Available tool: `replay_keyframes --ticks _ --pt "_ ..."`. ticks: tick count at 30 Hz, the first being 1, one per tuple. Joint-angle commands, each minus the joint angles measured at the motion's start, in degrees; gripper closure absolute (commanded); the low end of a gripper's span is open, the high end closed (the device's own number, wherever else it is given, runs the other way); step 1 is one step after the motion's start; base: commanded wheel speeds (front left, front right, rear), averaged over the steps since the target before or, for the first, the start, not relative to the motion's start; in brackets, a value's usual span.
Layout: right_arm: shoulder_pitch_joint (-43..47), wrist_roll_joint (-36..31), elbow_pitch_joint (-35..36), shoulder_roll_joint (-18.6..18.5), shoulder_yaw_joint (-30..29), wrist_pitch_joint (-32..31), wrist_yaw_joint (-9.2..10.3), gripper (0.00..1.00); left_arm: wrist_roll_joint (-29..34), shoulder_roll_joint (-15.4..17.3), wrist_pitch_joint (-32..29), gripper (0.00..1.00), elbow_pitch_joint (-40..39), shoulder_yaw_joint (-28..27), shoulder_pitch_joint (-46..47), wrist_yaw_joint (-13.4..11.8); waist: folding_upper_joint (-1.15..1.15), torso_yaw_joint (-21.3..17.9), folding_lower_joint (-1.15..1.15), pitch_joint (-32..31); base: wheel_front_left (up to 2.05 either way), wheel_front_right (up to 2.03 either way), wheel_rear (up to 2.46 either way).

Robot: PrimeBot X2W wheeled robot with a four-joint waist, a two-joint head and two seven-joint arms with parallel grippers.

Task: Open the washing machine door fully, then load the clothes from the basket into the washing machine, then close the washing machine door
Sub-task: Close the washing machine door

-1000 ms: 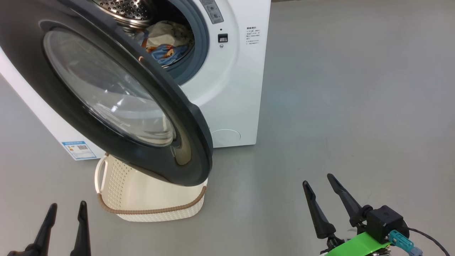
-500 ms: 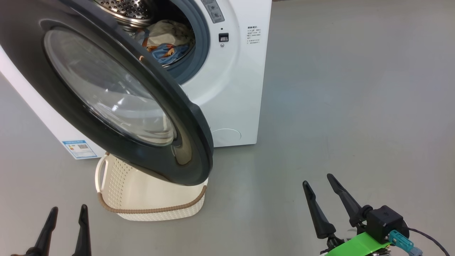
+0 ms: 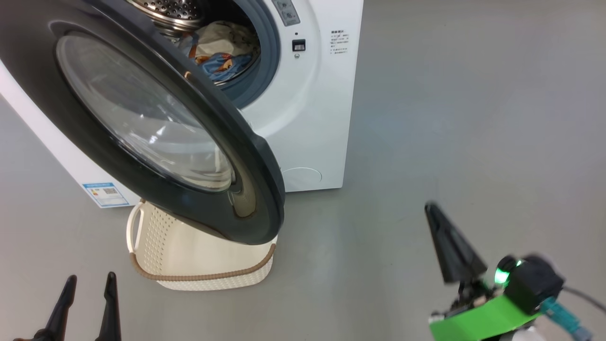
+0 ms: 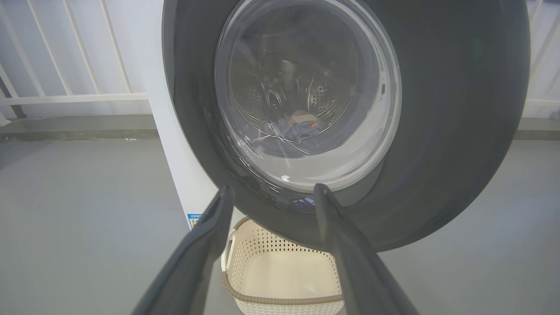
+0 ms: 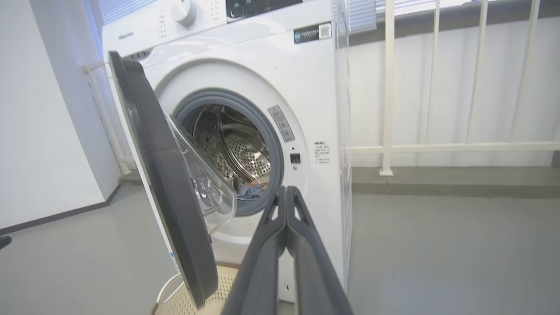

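Our left gripper (image 3: 91, 279) is spread and empty, and the door (image 3: 255, 156) stands straight ahead of it, outer face toward its fingertips, free edge off to its right, above the empty basket (image 3: 208, 279). Our right gripper (image 5: 286, 192), fingers pressed together on nothing, meets the door edge-on, ahead and to its left, with the clothes (image 3: 220, 52) in the drum beyond. We judge only closing remains, and the left arm is better placed to push that face.

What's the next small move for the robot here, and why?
Likely bring the shut right gripper toward the black rim of the washing machine door to begin pushing it closed: the clothes lie in the drum, the basket looks empty, and the door stands open.
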State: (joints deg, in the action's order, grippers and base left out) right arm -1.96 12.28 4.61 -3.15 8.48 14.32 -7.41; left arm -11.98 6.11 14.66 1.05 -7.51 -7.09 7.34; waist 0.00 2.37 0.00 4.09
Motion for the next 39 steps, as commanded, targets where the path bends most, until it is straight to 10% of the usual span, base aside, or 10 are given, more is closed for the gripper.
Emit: replay_keyframes --ticks 1,18,39 --pt "-3.2 -0.7 2.9 0.3 1.5 0.7 -0.08 1.00 -0.5 0.6 0.3 0.05 -1.4 -2.0 1.9 0.1 0.00 0.1 0.00 0.0 0.00 0.00 0.00" --pt "-21.1 -0.6 18.9 0.3 22.9 0.7 -0.08 1.00 -1.1 0.0 0.3 0.04 -1.0 -0.8 3.3 0.1 0.00 3.7 0.00 0.7 0.00 0.00 0.00" --pt "-20.4 4.1 -7.2 0.3 37.0 -0.5 -0.08 1.00 -3.1 -1.9 0.3 0.06 0.0 3.0 7.0 0.1 0.00 11.7 0.00 6.8 0.00 0.00 0.00"
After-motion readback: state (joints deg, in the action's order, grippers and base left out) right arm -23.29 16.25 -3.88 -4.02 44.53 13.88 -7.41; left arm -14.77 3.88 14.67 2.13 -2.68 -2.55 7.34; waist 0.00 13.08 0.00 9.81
